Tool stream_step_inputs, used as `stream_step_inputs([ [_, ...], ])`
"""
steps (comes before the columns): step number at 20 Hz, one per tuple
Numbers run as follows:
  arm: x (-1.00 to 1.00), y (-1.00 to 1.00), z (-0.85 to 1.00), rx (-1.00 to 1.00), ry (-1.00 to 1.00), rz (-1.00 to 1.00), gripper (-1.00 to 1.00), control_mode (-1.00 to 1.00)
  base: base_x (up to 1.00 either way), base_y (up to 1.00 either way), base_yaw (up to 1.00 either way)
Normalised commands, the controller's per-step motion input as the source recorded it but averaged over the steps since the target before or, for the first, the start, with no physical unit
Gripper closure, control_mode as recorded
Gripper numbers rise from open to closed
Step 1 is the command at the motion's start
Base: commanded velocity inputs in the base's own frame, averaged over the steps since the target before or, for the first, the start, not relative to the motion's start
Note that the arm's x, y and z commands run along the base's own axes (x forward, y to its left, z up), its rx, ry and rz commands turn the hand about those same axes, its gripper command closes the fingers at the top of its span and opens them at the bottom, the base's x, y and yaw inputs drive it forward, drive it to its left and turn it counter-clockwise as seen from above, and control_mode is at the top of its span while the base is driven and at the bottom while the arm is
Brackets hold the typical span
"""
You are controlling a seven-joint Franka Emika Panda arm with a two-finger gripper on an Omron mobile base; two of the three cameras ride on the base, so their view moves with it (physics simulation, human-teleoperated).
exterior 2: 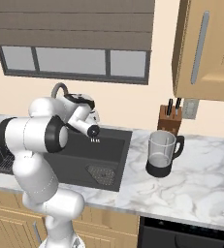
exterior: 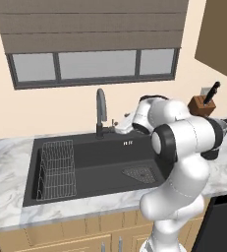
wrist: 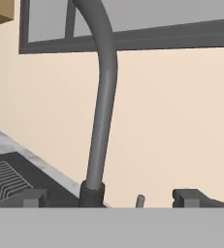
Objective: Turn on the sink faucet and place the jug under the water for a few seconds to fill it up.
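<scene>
The sink [exterior: 85,162] sits in the marble counter [exterior 2: 196,179], with the sink faucet [exterior: 100,110] at its back edge. The jug [exterior 2: 161,154] stands on that counter right of the sink, and the gripper [wrist: 111,197], fingers spread wide, hangs close to the faucet's base and small lever [wrist: 140,200].

We see a flat, even brightness across all three rendered views, with no single light source that we can pick out. The pale panes of the wide dark-framed window [exterior: 93,65] look uniformly grey and cast no beam. Shadows are faint: the matte black rectangular sink basin [exterior: 100,167] stays uniformly dark, and the white-veined marble counter [exterior 2: 191,179] shows no glare. Edges look soft and slightly pixelated, notably on the tall dark grey gooseneck faucet [wrist: 103,121] seen close up. We notice no bending at the borders.
</scene>
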Motion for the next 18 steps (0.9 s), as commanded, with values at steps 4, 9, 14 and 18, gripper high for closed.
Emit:
stream_step_inputs([
  [4,0.34,0.14,-0.15,0.0,0.0,0.0,-1.0,-1.0,0.0,0.0,0.0],
  [9,0.36,0.09,-0.17,0.0,0.0,0.0,-1.0,-1.0,0.0,0.0,0.0],
  [14,0.34,0.05,-0.26,0.0,0.0,0.0,-1.0,-1.0,0.0,0.0,0.0],
  [18,0.32,0.05,-0.28,0.0,0.0,0.0,-1.0,-1.0,0.0,0.0,0.0],
])
